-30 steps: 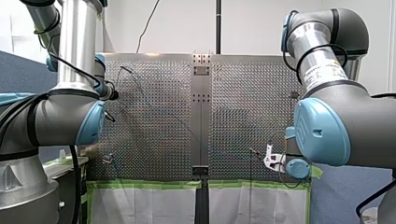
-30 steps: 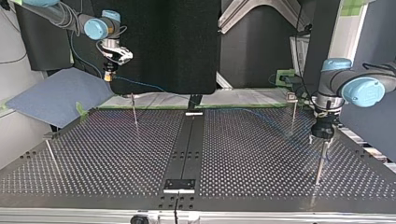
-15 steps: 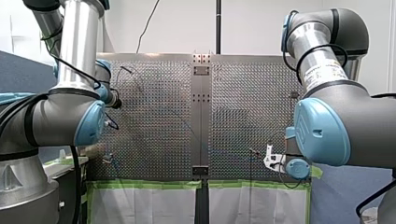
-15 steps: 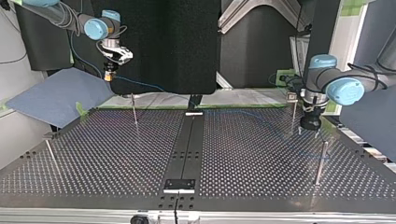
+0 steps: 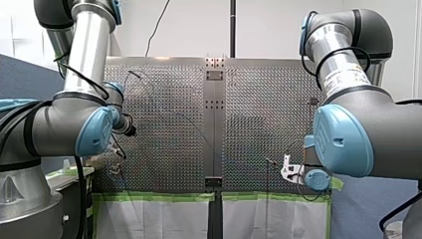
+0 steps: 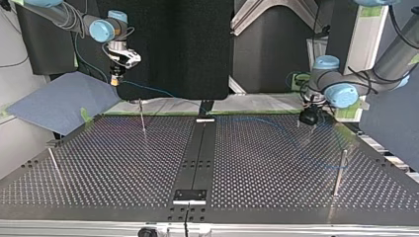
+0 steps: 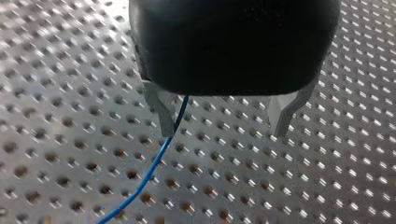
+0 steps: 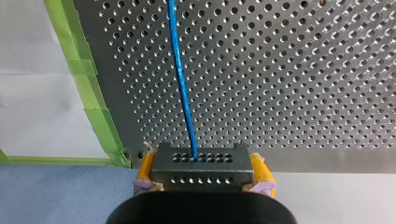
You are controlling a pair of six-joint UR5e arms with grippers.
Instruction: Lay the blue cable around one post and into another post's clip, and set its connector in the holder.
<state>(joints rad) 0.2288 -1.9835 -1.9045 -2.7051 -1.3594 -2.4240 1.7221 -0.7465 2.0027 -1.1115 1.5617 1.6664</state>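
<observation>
The blue cable leaves a dark connector block, and my right gripper is shut on that block with its yellow pads. In the top view that gripper hangs above the table's far edge at the left, and the cable trails across the perforated table to the right. My left gripper is open just above the plate; the cable runs along the inner side of one metal finger. In the top view it hovers at the far right, in front of a post.
Thin metal posts stand at the top view's far left, front left and front right. A black rail with a small fixture runs down the middle. Green tape edges the plate, with a blue mat beyond.
My left arm has moved from beside the front-right post in the top view back to the table's far right. My right gripper has kept still with the connector.
</observation>
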